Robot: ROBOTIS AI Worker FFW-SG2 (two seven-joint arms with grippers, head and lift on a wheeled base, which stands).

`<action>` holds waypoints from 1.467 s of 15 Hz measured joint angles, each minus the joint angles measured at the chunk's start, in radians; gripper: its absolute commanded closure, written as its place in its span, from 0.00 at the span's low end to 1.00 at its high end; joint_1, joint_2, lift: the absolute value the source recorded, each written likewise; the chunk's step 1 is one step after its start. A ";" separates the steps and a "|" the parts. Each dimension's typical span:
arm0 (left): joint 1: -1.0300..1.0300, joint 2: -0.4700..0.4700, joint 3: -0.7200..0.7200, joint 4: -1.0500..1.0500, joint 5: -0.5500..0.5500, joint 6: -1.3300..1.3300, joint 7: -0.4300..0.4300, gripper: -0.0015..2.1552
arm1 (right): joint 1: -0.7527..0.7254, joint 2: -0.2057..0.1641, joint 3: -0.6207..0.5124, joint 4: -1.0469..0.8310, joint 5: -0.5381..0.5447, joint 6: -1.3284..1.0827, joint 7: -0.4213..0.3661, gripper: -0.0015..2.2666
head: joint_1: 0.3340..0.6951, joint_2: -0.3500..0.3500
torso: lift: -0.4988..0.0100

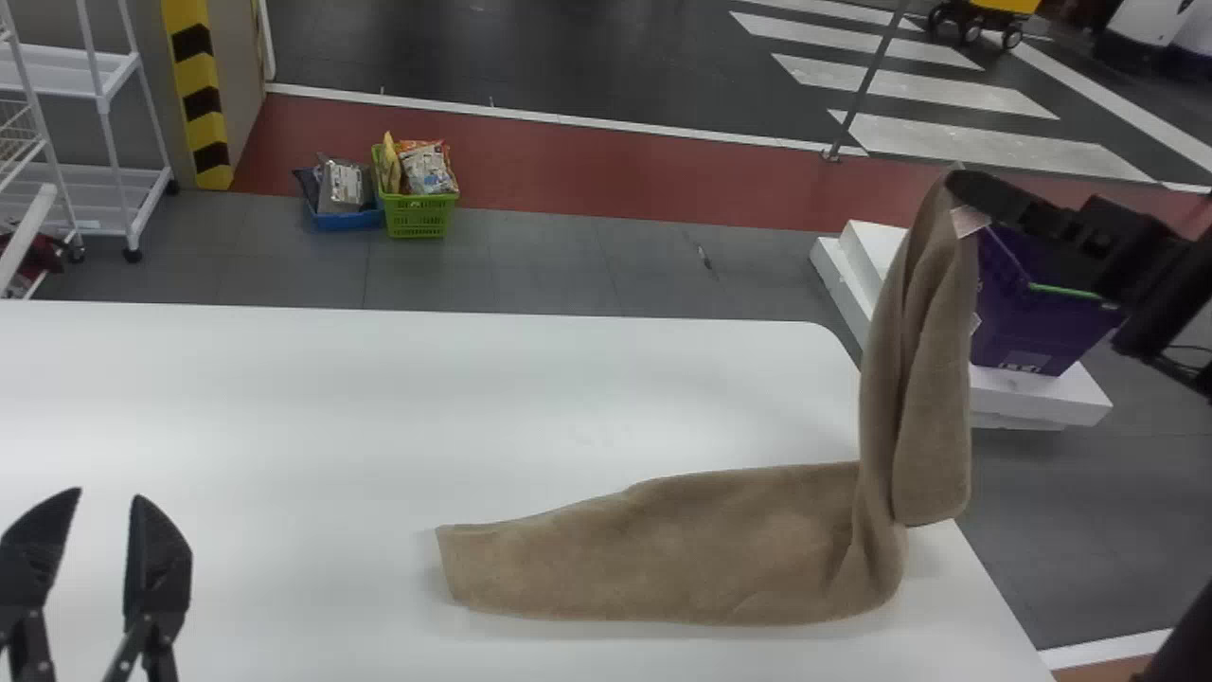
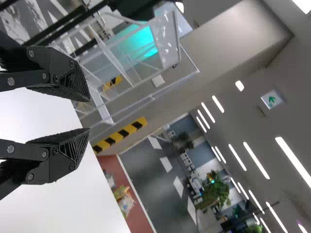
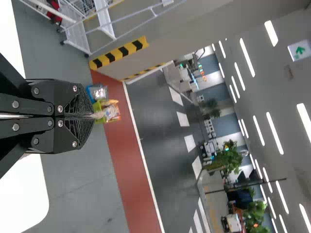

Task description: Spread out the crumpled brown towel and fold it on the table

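Right arm (image 1: pixel 1155 284): is slanting leftward, raised, its jaws clenching the brown towel (image 1: pixel 682 559). Brown towel: is hanging beneath those jaws, its remainder lying on the surface (image 1: pixel 379 407), lower and leftward of them. Left jaws: are pointing forward, standing released, well apart from the towel.

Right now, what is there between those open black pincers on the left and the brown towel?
Only bare white tabletop; the head view shows that stretch between the left gripper and the brown towel.
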 measured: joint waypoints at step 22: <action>-0.240 -0.053 -0.316 0.281 0.050 0.036 -0.355 0.62 | 0.265 0.051 -0.146 -0.078 -0.181 -0.129 0.023 0.04 | 1.00 0.00 | 0.73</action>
